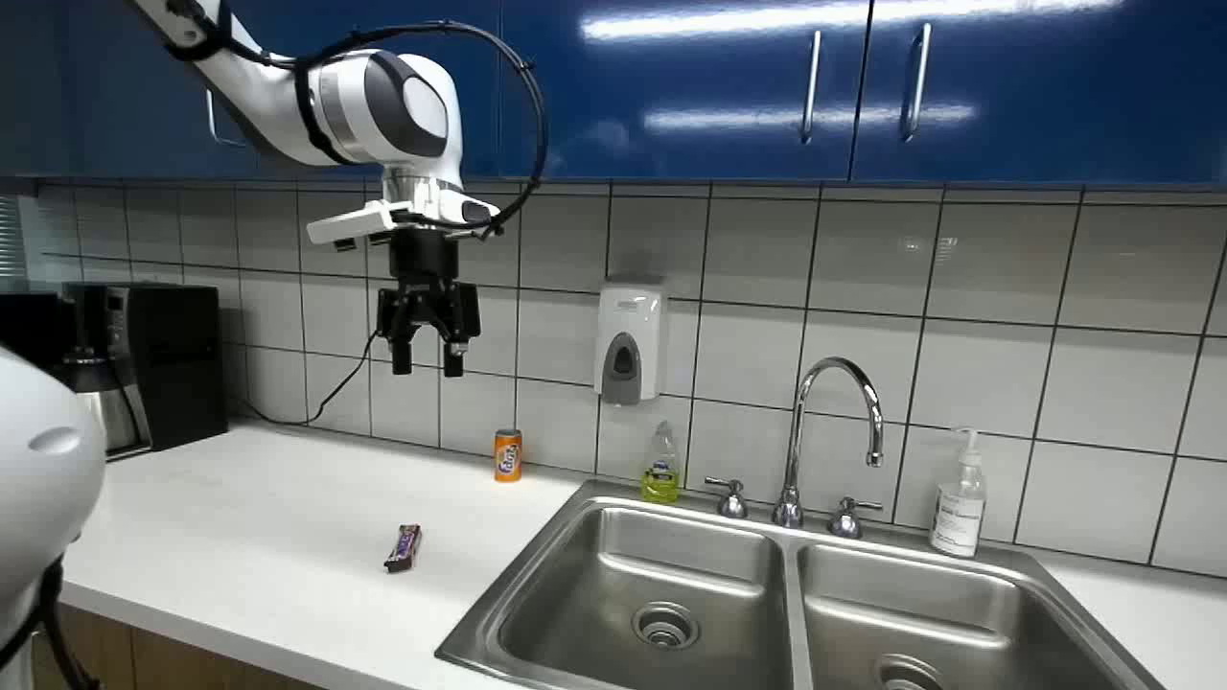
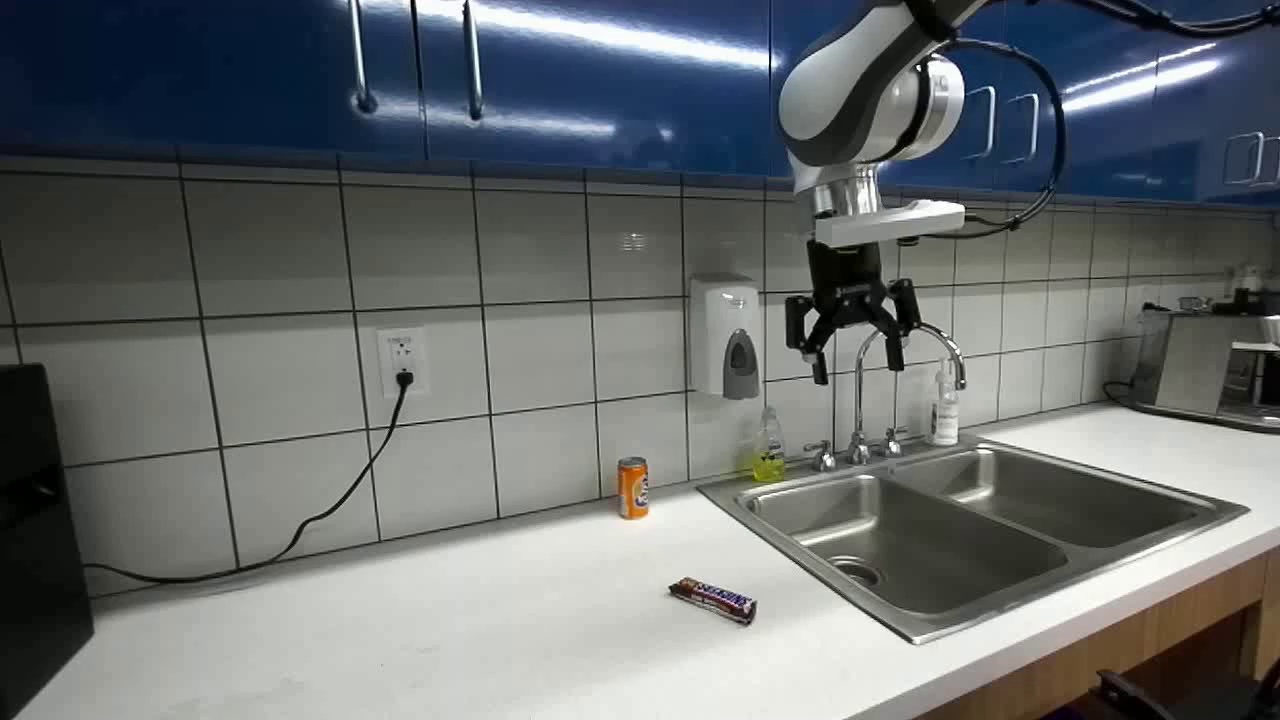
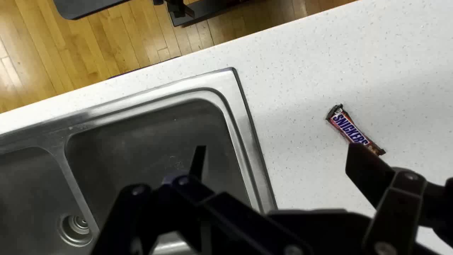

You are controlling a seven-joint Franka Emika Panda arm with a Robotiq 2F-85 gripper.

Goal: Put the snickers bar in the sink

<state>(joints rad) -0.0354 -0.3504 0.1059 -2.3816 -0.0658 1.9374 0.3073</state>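
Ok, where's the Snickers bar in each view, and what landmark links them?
In an exterior view: Snickers bar below and left of centre.
In an exterior view: Snickers bar low, slightly right of centre.
In the wrist view: Snickers bar right of centre, mid-height.
Shared landmark: stainless steel double-basin sink, right of the bar in both exterior views, left in the wrist view.

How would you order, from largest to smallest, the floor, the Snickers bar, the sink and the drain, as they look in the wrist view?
Sink
Floor
Snickers bar and drain, unranked: the bar is longer, but their areas look alike.
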